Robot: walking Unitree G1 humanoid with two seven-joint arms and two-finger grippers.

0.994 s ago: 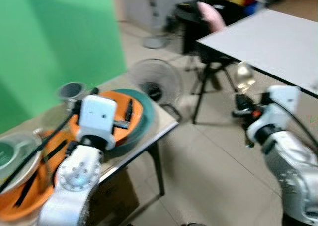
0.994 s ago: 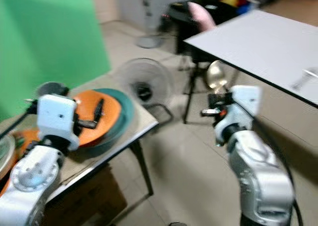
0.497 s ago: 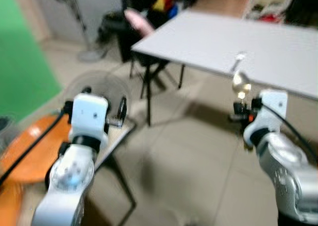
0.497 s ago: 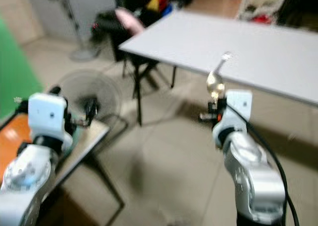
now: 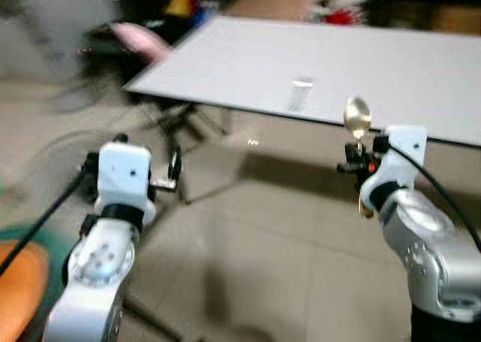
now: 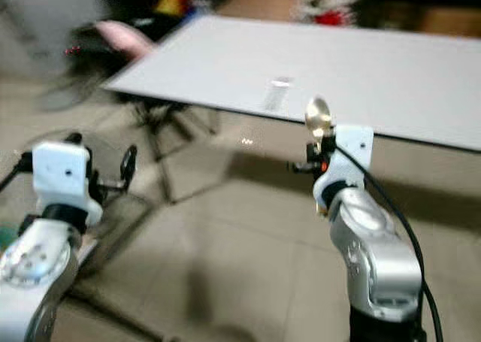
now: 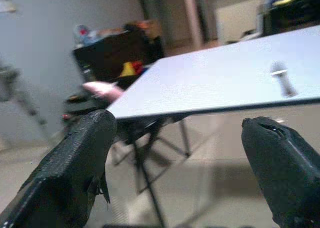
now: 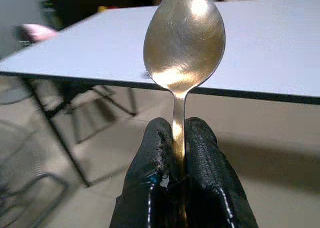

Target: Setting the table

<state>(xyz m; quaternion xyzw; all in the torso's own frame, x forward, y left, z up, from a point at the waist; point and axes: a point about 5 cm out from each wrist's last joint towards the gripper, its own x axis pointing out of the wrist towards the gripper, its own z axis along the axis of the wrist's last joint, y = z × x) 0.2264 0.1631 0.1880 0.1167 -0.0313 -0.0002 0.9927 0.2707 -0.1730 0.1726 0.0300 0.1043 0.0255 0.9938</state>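
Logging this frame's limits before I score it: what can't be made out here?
- Small pale object on the white table: motion blur in the eye views, too small to identify.
- Spoon handle: its lower part hidden between the right gripper fingers in the right wrist view.
- Clutter behind the table: blurred.
- Orange item: cut off by the left eye view's edge.

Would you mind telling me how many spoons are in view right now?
1: the spoon stands bowl-up, clamped in the right gripper, short of the white table. A blurred item on that table can't be identified.
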